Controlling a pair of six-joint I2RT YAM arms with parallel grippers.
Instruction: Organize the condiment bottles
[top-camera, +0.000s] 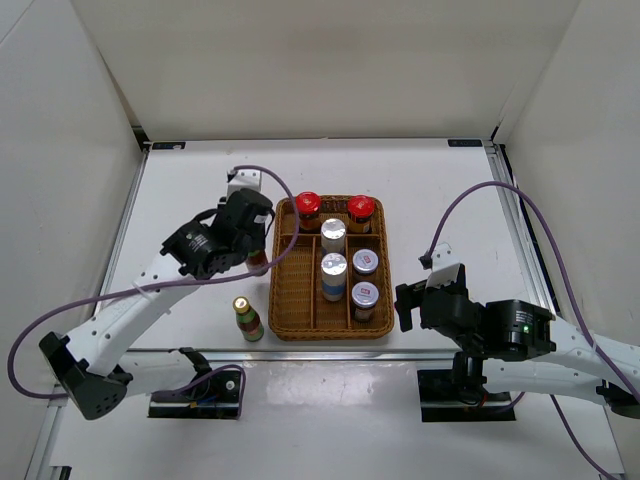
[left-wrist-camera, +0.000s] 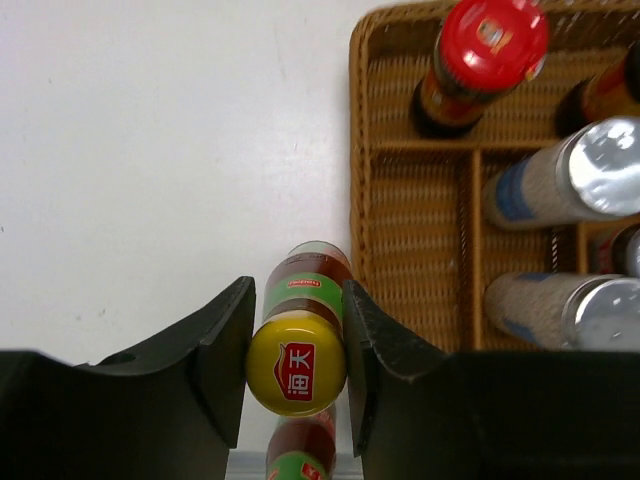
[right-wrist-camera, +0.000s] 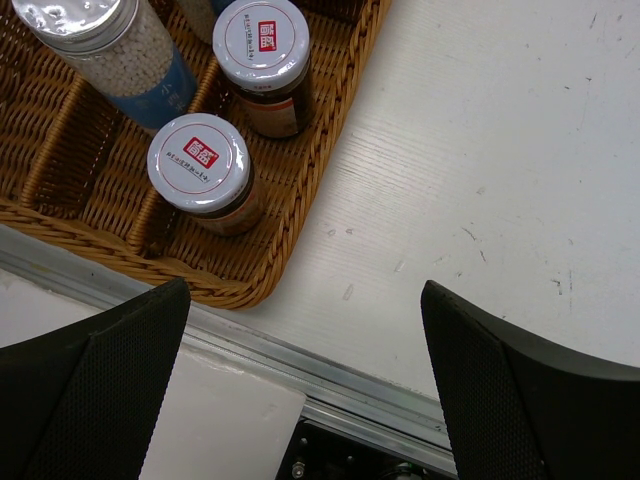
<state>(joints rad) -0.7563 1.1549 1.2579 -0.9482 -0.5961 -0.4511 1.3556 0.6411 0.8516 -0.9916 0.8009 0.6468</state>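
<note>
My left gripper (left-wrist-camera: 297, 325) is shut on a slim dark yellow-capped bottle (left-wrist-camera: 297, 366), just left of the wicker tray (left-wrist-camera: 420, 250). From above, that gripper (top-camera: 256, 250) hides most of the bottle. A second yellow-capped bottle (top-camera: 248, 318) stands on the table near the tray's front left corner. Inside the tray (top-camera: 290, 312) stand two red-capped bottles (top-camera: 307, 206) (top-camera: 361, 208), two tall silver-capped ones (top-camera: 333, 232) (top-camera: 333, 268) and two short jars (top-camera: 365, 262) (top-camera: 364, 294). My right gripper (right-wrist-camera: 305, 320) is open, with nothing in it, over the table by the tray's front right corner.
The tray's front left-hand compartment holds nothing. A metal rail (right-wrist-camera: 330, 375) runs along the table's near edge under my right gripper. White walls enclose the table on three sides.
</note>
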